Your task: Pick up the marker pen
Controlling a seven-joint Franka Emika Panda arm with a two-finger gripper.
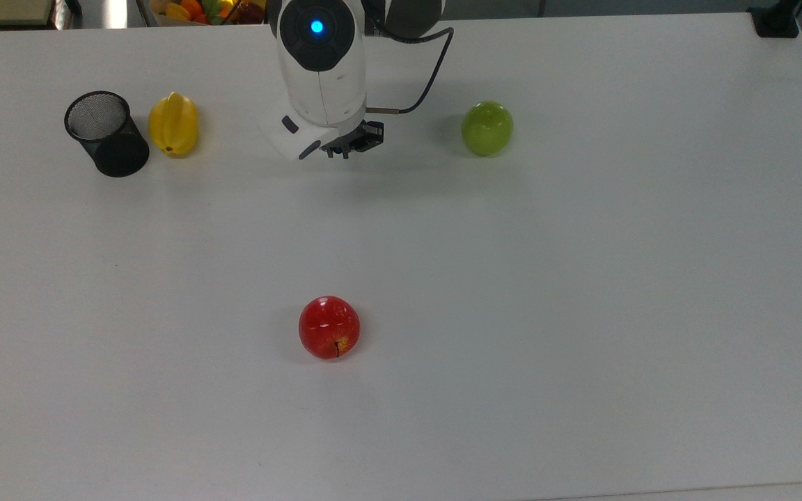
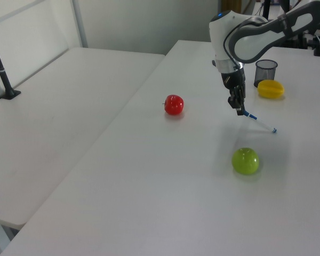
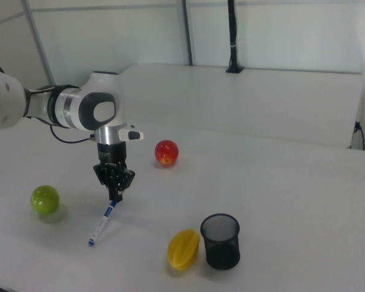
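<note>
Gripper (image 3: 115, 198) grips marker pen (image 3: 102, 224) — tilted.

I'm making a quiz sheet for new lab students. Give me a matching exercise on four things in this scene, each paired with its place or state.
Things:
1. marker pen
2. red apple
3. starfruit
4. green apple

Places or states:
A. beside the black mesh cup
B. held at one end by the gripper, hanging tilted
C. alone near the table's middle in the top view
D. at the top view's right of the arm

Pairs: 1-B, 2-C, 3-A, 4-D
</note>
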